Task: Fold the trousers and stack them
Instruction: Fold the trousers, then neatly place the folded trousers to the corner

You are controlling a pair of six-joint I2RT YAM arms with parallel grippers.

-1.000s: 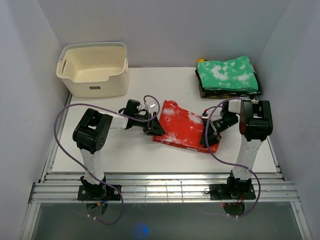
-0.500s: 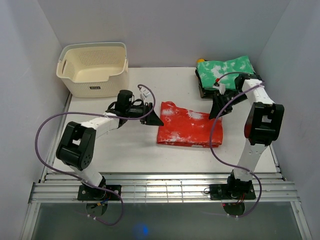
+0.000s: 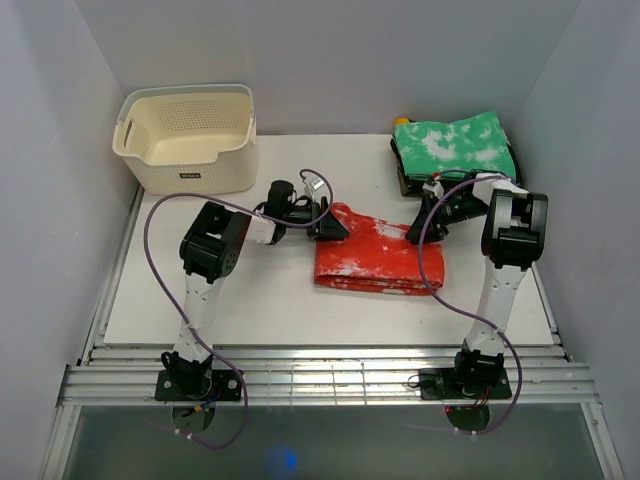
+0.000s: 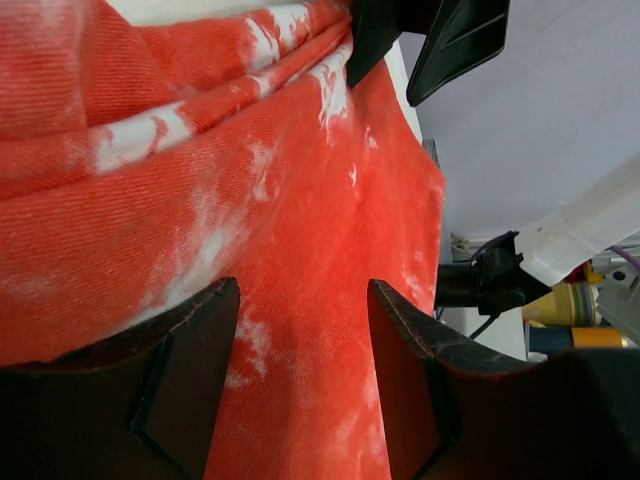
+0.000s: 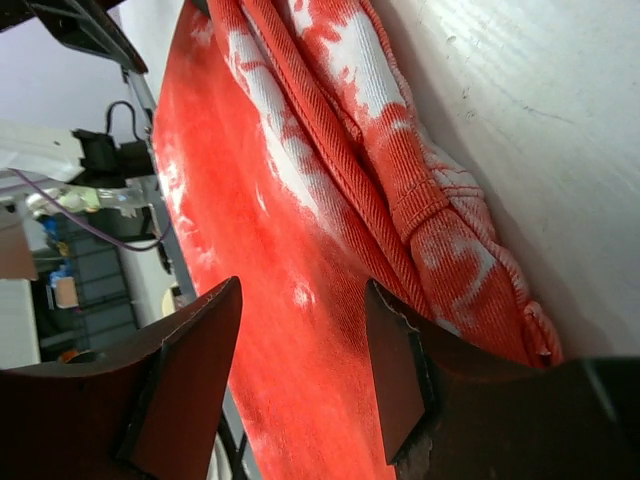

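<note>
The trousers [image 3: 380,258] lie folded in a red-orange, white-blotched rectangle at the middle of the table. My left gripper [image 3: 335,228] reaches low to their far left corner. In the left wrist view it [image 4: 303,330] stands open, the red cloth [image 4: 250,200] filling the gap between its dark fingers [image 4: 190,380]. My right gripper [image 3: 418,232] sits at the far right corner. The right wrist view shows it [image 5: 303,340] open as well, over the flat top layer beside the stacked fold edges [image 5: 400,170].
A cream plastic basket [image 3: 188,135] stands at the back left. A folded pile of green cloth with white blotches [image 3: 455,148] lies at the back right, close behind my right gripper. The white table board [image 3: 200,300] ends at a metal rail in front.
Both grippers moved toward the back, to the far corners of the trousers. The trousers went from a skewed rectangle to a straighter one.
</note>
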